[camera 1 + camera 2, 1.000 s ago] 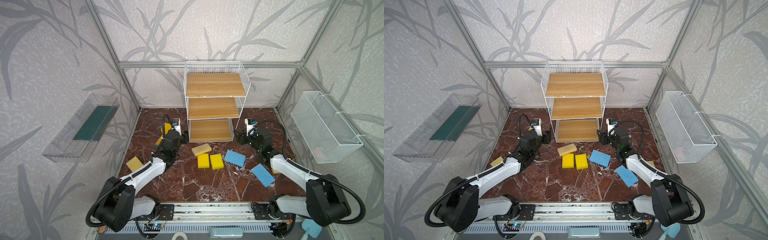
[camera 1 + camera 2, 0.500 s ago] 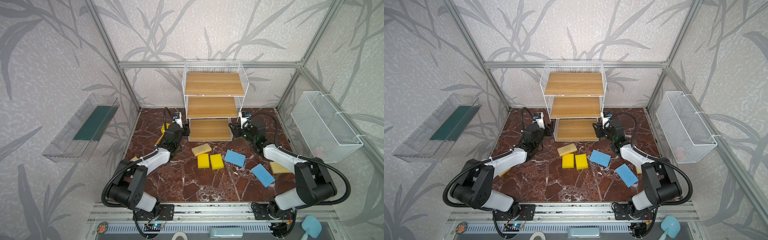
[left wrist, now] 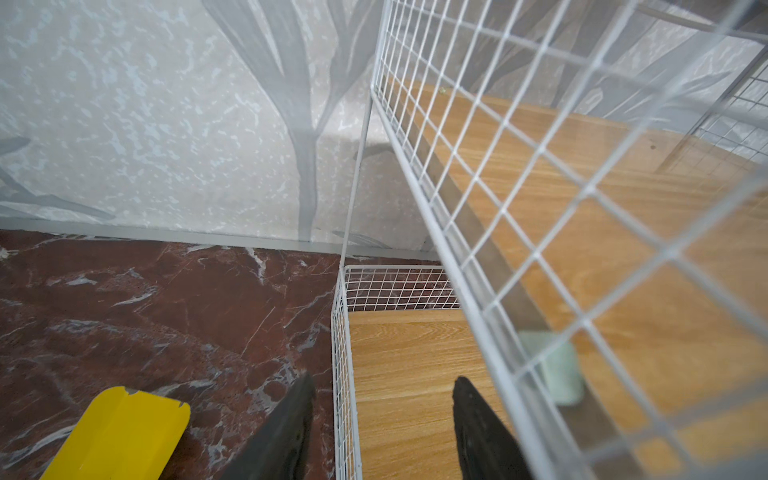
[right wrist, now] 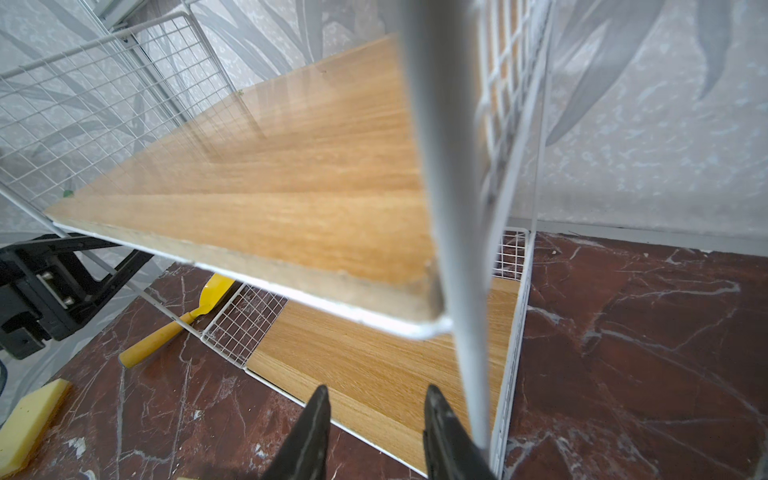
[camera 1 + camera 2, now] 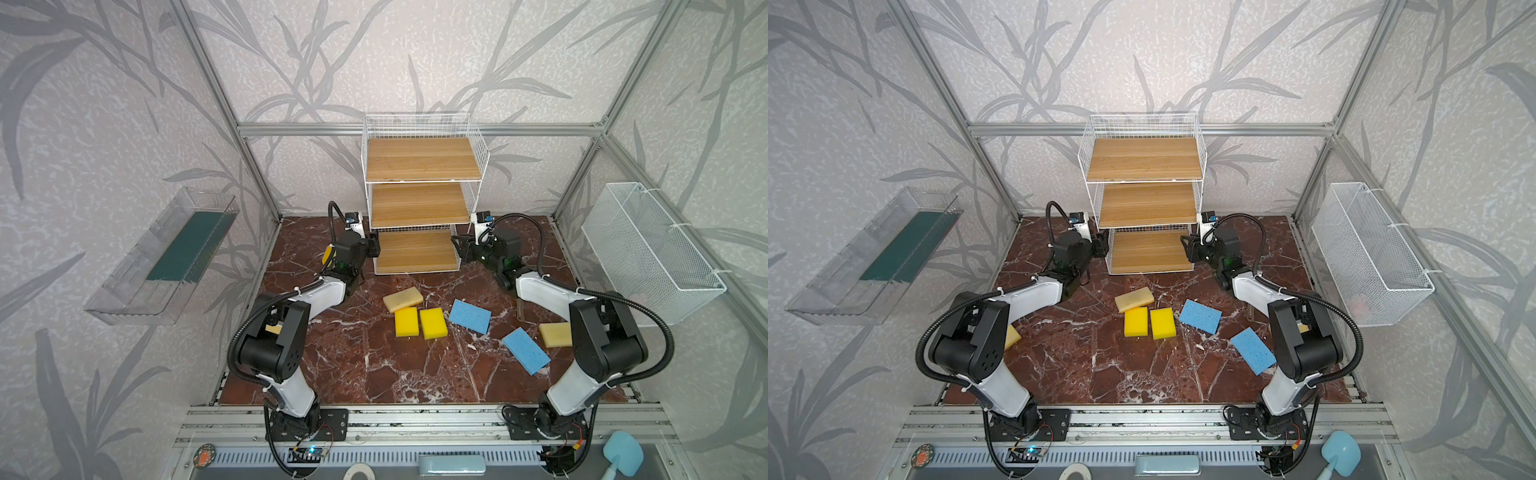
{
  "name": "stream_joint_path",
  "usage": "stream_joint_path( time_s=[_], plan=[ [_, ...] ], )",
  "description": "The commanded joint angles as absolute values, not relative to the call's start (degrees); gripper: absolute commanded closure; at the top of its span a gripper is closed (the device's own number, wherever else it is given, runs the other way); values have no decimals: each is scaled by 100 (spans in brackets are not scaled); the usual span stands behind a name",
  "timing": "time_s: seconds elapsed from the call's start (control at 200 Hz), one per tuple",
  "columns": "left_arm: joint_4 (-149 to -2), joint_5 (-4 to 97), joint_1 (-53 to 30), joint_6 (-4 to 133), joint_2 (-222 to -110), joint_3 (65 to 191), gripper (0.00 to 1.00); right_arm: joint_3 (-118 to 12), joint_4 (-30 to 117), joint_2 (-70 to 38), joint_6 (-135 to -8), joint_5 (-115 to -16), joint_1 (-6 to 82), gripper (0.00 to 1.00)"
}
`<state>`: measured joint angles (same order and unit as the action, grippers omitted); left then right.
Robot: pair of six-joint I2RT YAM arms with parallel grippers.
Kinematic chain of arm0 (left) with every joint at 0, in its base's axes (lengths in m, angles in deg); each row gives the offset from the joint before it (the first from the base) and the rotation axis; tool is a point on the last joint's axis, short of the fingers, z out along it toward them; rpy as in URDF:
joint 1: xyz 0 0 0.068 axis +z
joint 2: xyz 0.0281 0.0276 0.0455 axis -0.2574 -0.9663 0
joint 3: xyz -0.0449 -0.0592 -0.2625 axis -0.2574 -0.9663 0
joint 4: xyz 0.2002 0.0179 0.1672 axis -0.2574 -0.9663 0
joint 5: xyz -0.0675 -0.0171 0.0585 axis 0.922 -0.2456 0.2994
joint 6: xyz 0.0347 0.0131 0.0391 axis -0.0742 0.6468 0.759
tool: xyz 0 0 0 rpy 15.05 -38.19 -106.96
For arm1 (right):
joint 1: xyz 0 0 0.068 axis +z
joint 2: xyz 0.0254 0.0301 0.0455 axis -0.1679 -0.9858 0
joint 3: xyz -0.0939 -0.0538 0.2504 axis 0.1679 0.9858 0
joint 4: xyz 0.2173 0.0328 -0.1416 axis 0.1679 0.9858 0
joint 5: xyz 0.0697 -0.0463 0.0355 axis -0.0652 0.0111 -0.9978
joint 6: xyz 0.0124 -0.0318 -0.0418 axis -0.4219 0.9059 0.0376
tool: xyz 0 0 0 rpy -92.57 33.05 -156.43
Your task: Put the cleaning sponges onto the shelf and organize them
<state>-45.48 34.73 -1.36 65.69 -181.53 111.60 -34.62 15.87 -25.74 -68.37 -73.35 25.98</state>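
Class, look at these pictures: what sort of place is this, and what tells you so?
Probably a robotics test cell, not a home: a silver aluminium frame holds leaf-patterned wallpaper panels, and two black-and-white robot arms, left and right, are mounted on a metal rail in front.

The shelf (image 5: 419, 166) is white wire with light, grain-streaked wooden boards. The floor (image 5: 374, 374) is dark red-brown marble, veined white. Against it show the bright-yellow sponges (image 5: 406, 321) (image 5: 433, 323), the light-blue sponges (image 5: 470, 316) (image 5: 525, 350) and the beige sponges (image 5: 402, 299) (image 5: 555, 334) — all plain. The walls (image 5: 124, 124) are pale grey with darker grey leaf sprays. The tray (image 5: 183, 249) is clear with a dark-green base, the mesh basket (image 5: 648, 253) white, and the arms (image 5: 320, 295) (image 5: 544, 291) black and white.
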Motion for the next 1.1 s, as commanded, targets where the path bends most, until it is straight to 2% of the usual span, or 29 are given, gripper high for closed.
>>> stream_joint_path(
  time_s=[0.0,0.12,0.225,0.27,0.315,0.37,0.425,0.505,0.8,0.93,1.095],
  plan=[
    [-4513,3449,-29,6550,-18153,11398,44,-3753,1651,-2592,-6830,-7350,2549,57],
    [-4515,3457,-7,6525,-18062,11314,40,-3711,1686,-2592,-6809,-7363,2549,44],
    [-4525,3510,-3,6453,-17877,11110,26,-3505,1658,-2458,-6791,-7378,2548,29],
    [-4558,3568,-3,6392,-17764,10996,19,-3362,1635,-2351,-6764,-7368,2549,18],
    [-4585,3582,-11,6322,-17633,10876,16,-3229,1628,-2232,-6735,-7346,2549,10],
    [-4598,3560,-12,6234,-17448,10701,14,-3042,1616,-2059,-6692,-7307,2549,6],
    [-4643,3511,-20,6174,-17237,10530,11,-2855,1626,-1888,-6664,-7292,2549,4],
    [-4842,3452,-20,6091,-16935,10349,1,-2604,1625,-1616,-6646,-7286,2549,2],
    [-5950,3033,-306,5908,-15778,9715,4,-1756,2061,-419,-6754,-7135,2546,1],
    [-6307,2675,-760,5801,-15377,9429,8,-1374,2552,135,-7036,-6980,2549,2],
    [-6418,2795,-1226,5385,-15232,8998,6,-766,2701,633,-7509,-7253,2558,3]
  ],
)
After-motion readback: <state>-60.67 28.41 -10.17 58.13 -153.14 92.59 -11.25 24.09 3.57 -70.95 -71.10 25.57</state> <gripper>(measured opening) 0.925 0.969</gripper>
